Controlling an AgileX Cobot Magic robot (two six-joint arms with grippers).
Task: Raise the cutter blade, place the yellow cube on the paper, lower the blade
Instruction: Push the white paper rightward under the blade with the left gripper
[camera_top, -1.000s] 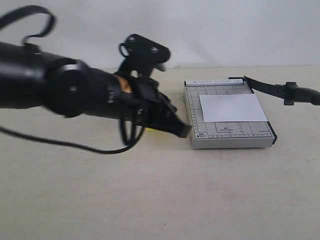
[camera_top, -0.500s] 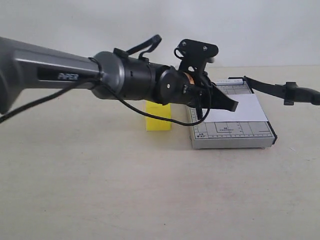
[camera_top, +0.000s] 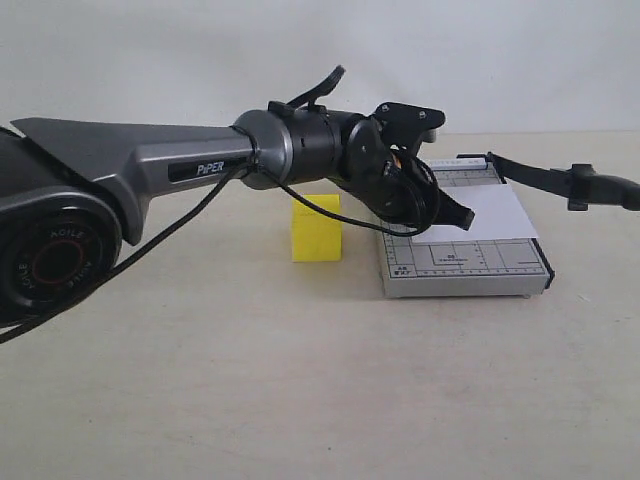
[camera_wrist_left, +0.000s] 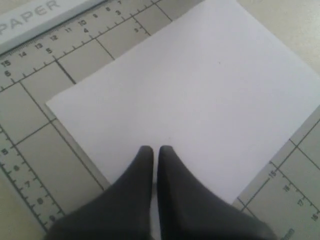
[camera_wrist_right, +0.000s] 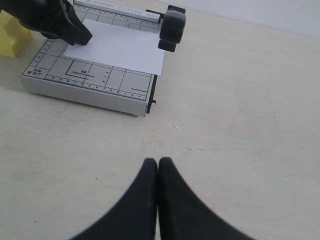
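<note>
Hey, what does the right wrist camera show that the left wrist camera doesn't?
Only the right wrist view shows the yellow cube on the table beside the cutter base, the raised cutter blade, and the right gripper, shut. Only the left wrist view shows the base's ruler numbers close enough to read. Both show the paper lying on the base, with the left gripper, shut, over it.
</note>
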